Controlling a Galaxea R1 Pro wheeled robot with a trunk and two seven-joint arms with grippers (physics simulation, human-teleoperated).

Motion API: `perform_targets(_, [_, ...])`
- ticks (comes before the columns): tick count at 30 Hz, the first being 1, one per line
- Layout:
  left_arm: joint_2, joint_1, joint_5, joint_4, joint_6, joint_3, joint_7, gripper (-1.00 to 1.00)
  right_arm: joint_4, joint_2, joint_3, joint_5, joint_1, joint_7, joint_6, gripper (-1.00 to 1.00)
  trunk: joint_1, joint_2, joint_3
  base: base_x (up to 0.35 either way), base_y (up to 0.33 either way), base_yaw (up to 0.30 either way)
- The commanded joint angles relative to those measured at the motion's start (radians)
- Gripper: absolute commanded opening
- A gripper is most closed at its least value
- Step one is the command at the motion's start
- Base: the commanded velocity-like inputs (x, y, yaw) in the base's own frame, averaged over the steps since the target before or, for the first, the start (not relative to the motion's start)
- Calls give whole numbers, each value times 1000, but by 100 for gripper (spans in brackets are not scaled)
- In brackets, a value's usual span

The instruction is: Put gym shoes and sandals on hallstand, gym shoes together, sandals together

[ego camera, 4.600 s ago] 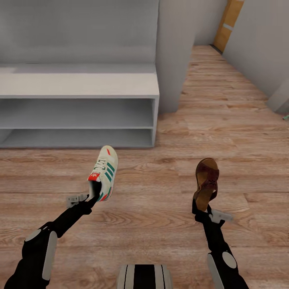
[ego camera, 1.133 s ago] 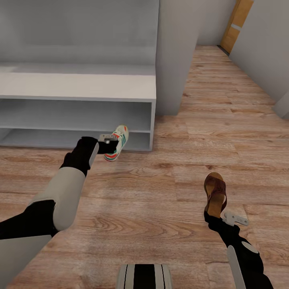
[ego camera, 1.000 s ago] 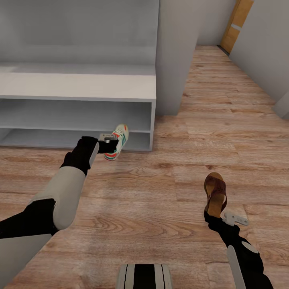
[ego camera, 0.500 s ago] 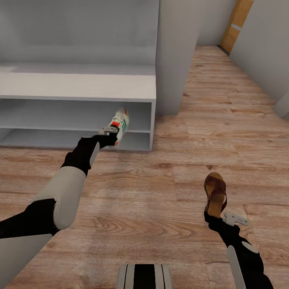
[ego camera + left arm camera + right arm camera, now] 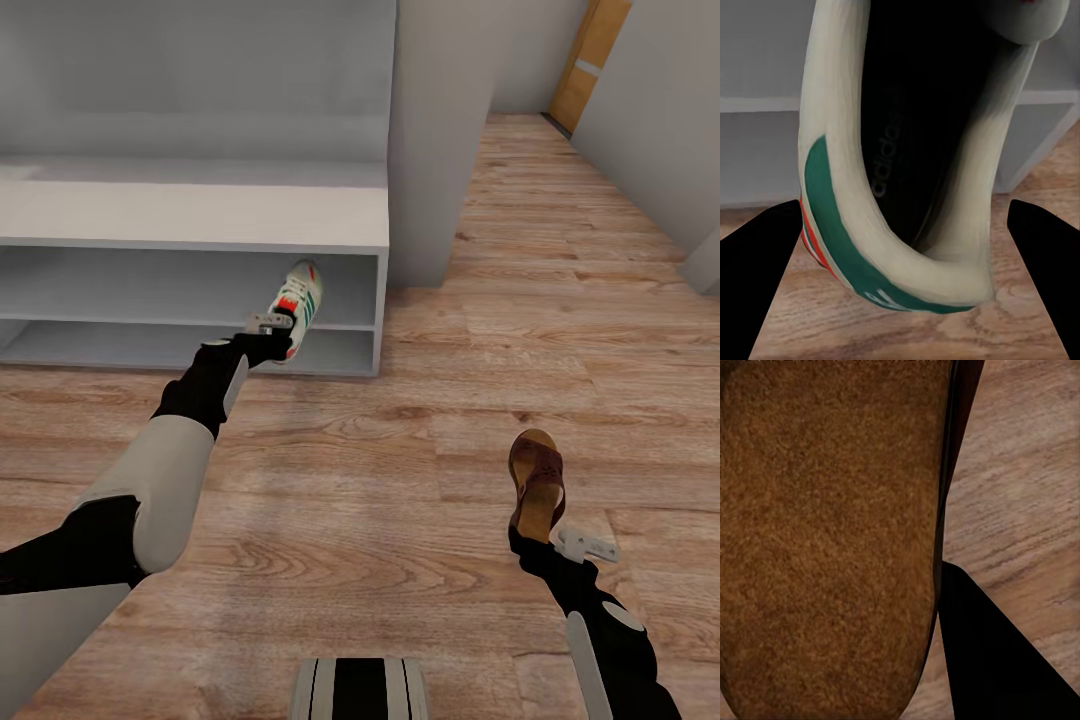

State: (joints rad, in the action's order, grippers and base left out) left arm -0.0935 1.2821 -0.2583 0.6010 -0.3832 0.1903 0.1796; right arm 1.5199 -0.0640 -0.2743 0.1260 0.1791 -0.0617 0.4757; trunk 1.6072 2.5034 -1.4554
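My left gripper [image 5: 275, 343] is shut on the heel of a cream gym shoe [image 5: 297, 302] with green stripes. The shoe is lifted, its toe pointing into the middle shelf slot near the right end of the pale grey hallstand [image 5: 200, 215]. In the left wrist view the gym shoe [image 5: 907, 172] hangs close, showing its dark opening, with the shelf edges behind it. My right gripper [image 5: 525, 535] is shut on the heel of a brown sandal [image 5: 536, 475], held above the corridor floor [image 5: 400, 480] at the lower right. The right wrist view is close on the sandal [image 5: 825, 532] footbed.
A grey wall pillar [image 5: 435, 140] stands just right of the hallstand. The corridor runs on to an orange door [image 5: 587, 62] at the far right. The robot's base [image 5: 360, 690] shows at the bottom middle.
My left arm has reached forward and lifted the gym shoe from floor level up to the hallstand's middle slot. The right arm with the sandal has stayed still over the last second.
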Motion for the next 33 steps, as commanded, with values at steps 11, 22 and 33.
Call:
perform_targets(11, [0, 33, -10, 3, -69, 5, 6, -100, 2, 0, 0, 14, 0, -9, 4, -100, 0, 0, -1, 0, 0, 0])
perform_targets(22, [1, 132, -11, 3, -188, 4, 5, -100, 2, 0, 0, 14, 0, -9, 4, -100, 0, 0, -1, 0, 0, 0])
perform_targets(33, [-2, 139, -11, 3, -200, 7, 8, -100, 2, 0, 0, 14, 0, -9, 4, -100, 0, 0, -1, 0, 0, 0])
